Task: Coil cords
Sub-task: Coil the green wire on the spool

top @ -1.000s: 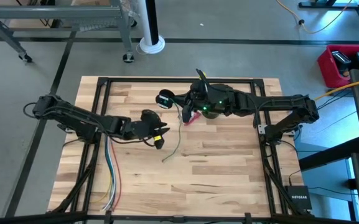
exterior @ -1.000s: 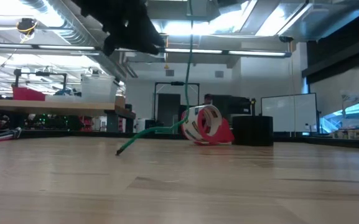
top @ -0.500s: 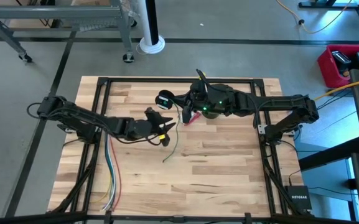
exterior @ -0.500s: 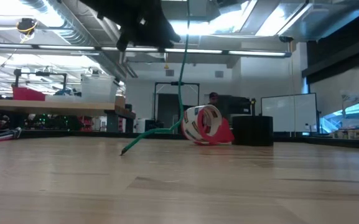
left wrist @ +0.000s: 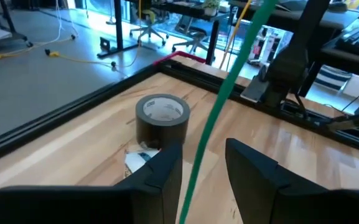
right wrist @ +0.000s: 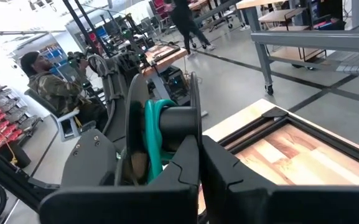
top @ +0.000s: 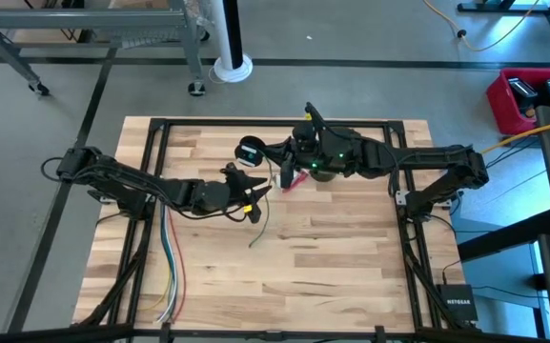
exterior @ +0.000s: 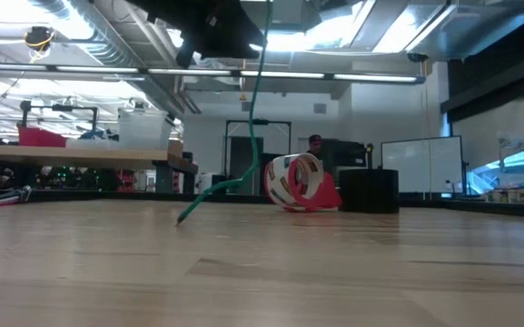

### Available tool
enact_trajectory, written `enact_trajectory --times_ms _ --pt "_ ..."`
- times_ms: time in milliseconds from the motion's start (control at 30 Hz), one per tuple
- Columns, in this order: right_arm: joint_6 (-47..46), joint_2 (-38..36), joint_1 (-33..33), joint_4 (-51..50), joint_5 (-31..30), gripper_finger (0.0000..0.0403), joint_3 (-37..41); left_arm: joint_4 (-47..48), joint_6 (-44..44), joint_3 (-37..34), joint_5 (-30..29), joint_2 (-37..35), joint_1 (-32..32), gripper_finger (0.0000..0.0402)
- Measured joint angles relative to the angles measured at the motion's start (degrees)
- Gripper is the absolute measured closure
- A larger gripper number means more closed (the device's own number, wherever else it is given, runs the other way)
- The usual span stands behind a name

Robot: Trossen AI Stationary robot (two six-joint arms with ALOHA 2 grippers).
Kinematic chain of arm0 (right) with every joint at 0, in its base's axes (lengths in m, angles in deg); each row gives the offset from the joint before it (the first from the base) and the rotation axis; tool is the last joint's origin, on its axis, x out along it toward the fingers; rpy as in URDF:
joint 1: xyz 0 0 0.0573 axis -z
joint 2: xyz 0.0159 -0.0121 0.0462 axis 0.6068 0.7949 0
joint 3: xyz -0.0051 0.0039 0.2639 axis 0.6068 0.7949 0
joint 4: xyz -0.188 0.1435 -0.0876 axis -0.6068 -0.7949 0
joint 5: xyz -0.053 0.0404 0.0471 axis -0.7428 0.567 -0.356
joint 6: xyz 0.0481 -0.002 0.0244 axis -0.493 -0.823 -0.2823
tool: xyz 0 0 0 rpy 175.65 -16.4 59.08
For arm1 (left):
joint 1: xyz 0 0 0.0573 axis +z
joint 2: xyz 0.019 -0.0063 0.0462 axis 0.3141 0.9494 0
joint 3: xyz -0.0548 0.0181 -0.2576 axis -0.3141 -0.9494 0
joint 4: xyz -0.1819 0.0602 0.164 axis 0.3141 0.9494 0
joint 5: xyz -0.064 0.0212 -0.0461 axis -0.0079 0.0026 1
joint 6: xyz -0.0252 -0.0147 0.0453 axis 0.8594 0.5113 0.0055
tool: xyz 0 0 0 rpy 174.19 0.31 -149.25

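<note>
The right gripper [right wrist: 198,163] is seen pressed together on the rim of a black spool, a green coil wound just behind its fingers, above the table's [top: 351,257] far middle. The left gripper [left wrist: 204,168] is held spread, the cord hanging between its fingers. The cord's loose end rests on the wood. A tape roll [left wrist: 162,118] stands nearby.
</note>
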Motion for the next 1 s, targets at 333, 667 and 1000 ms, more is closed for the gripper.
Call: enact_trajectory --times_ms 333,667,1000 --pt "-0.26 0.04 0.00 2.11 1.52 0.0401 0.01 -0.30 -0.10 0.00 0.02 0.02 0.00 0.0286" --pt "-0.35 0.04 -0.01 3.20 2.64 0.0401 0.00 -0.27 -0.09 -0.02 0.02 0.04 0.04 0.0286" --pt "-0.39 0.04 -0.02 5.23 3.28 0.0400 0.00 -0.13 0.34 -0.02 0.02 0.07 0.61 0.0328"
